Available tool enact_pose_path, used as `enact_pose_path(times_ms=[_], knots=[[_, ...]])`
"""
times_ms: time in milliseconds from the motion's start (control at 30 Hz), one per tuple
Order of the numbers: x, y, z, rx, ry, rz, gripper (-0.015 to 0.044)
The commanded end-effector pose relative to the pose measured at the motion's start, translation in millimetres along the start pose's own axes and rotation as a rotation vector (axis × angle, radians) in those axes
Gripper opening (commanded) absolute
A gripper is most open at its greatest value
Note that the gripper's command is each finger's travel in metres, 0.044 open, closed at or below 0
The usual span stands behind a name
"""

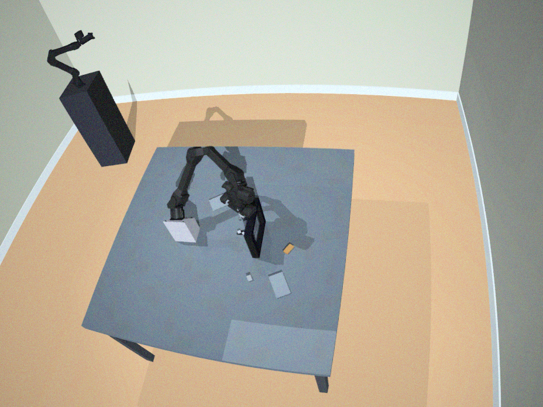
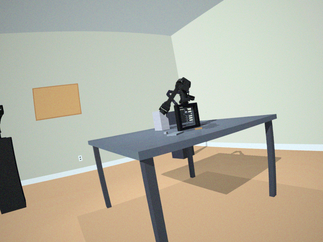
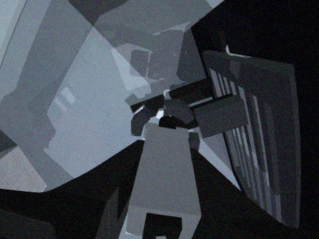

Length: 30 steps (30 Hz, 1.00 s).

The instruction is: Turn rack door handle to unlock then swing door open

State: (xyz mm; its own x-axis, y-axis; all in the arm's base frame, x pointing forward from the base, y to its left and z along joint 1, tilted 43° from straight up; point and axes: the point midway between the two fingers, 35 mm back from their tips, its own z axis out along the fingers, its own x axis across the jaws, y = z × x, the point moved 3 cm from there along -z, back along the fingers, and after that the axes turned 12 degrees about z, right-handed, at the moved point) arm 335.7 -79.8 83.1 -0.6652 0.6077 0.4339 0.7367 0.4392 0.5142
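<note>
The rack's black frame point(image 1: 255, 252) point(image 2: 179, 119) stands upright on the blue-grey table point(image 1: 175, 284) point(image 2: 125, 142). The slatted door point(image 2: 188, 117) point(image 3: 256, 137) appears to sit closed in it; its exact angle is hard to tell. The grey upright handle point(image 3: 168, 165) fills the middle of the wrist view. My gripper point(image 1: 243, 215) point(image 3: 165, 151) is shut on the handle, with a dark finger on each side. The gripper is turned so that the slatted door lies steeply along the right of the wrist view. In the exterior view the fingertips are hidden behind the frame.
A pale block point(image 1: 183, 230) point(image 2: 157, 121) carries my arm's base. An orange block point(image 1: 288, 248) point(image 2: 198, 128), a pale slab point(image 1: 279, 284) point(image 2: 174, 134) and a small pale block point(image 1: 249, 276) point(image 2: 165, 132) lie near the frame. Another pale slab point(image 1: 217, 202) lies behind the gripper.
</note>
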Motion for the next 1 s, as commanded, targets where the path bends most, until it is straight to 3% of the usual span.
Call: enact_pose_path(times_ms=[0, 467, 967], knots=[[0.0, 0.0, 0.2, 0.0, -0.001, -0.216, 0.0013], [0.0, 0.0, 0.2, 0.0, -0.001, -0.872, 0.0013], [0.0, 0.0, 0.2, 0.0, -0.001, -0.88, 0.0013]])
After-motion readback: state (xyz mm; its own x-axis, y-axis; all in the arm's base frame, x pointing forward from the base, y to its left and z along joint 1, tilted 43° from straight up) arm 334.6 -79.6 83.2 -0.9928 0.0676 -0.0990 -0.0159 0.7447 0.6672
